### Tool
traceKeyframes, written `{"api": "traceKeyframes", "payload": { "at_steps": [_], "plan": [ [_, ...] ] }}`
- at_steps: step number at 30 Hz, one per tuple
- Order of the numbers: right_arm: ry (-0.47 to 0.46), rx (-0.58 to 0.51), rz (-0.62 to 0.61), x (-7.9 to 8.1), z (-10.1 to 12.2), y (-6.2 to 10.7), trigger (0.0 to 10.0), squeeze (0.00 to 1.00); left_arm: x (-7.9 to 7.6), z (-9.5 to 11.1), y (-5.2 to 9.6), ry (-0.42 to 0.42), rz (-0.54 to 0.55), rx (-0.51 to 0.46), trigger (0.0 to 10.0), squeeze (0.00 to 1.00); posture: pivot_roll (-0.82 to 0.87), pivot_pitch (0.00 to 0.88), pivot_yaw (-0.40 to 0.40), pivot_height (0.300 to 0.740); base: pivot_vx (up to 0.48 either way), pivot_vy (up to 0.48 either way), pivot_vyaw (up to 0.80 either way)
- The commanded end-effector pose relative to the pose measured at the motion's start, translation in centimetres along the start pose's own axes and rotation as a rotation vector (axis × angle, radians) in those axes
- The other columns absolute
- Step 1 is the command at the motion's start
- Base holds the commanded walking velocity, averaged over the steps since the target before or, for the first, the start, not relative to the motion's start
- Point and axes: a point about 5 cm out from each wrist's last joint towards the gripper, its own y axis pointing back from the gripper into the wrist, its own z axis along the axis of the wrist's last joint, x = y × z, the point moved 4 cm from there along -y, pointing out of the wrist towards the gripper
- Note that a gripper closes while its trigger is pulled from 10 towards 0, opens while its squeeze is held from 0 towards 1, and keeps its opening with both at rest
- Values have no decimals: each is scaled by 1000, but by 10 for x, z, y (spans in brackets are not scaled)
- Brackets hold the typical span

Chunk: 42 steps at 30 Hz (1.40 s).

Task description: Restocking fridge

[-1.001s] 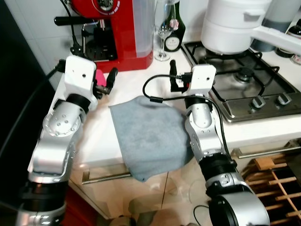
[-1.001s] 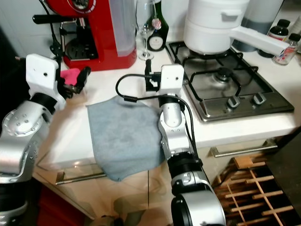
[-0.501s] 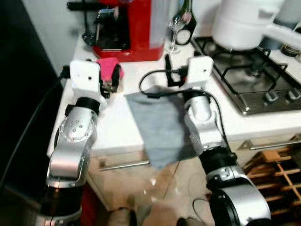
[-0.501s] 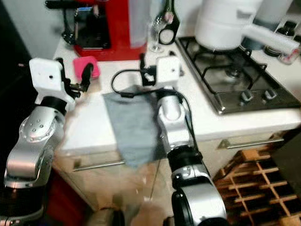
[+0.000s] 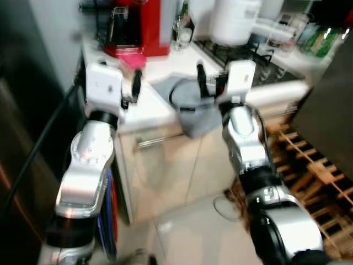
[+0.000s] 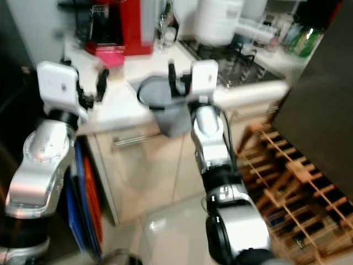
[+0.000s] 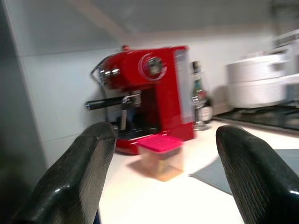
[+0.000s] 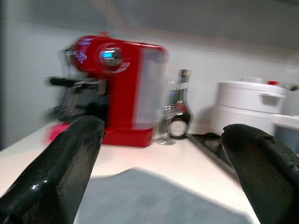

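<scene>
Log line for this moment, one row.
left end effector: open, empty | right end effector: open, empty | pink-lidded container: on counter

- You see a white counter carrying a red coffee machine at the back.
- A pink-lidded tub sits just in front of it.
- A grey cloth drapes over the counter's front edge.
- A bottle and wine glass stand beside the hob.

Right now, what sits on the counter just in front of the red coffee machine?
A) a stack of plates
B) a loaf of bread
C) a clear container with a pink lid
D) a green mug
C: the left wrist view shows a small clear container with a pink lid on the white counter, directly in front of the red coffee machine.
</scene>
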Motion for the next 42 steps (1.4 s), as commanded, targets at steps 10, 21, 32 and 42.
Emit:
{"api": "traceKeyframes", "payload": {
  "at_steps": [10, 21, 32, 42],
  "plan": [
    [-30, 9, 11, -4, -3, 2, 10000, 106, 0, -11, -6, -32, 29, 32, 10000, 0, 44, 0, -23, 740, 0, -145, 80],
    [16, 32, 2, -4, -9, 5, 10000, 39, -3, -19, -9, -40, 40, 52, 10000, 0, 33, 0, -36, 740, 0, -459, 0],
    [-31, 112, -9, -7, -31, 20, 10000, 35, 30, -73, 19, 91, 235, 297, 10000, 0, 31, 0, -41, 740, 50, -191, 0],
    [11, 225, -62, -31, -70, 68, 10000, 39, 42, -97, 69, -65, 218, 325, 10000, 0, 44, 0, -78, 740, 0, 0, 0]
  ]
}}
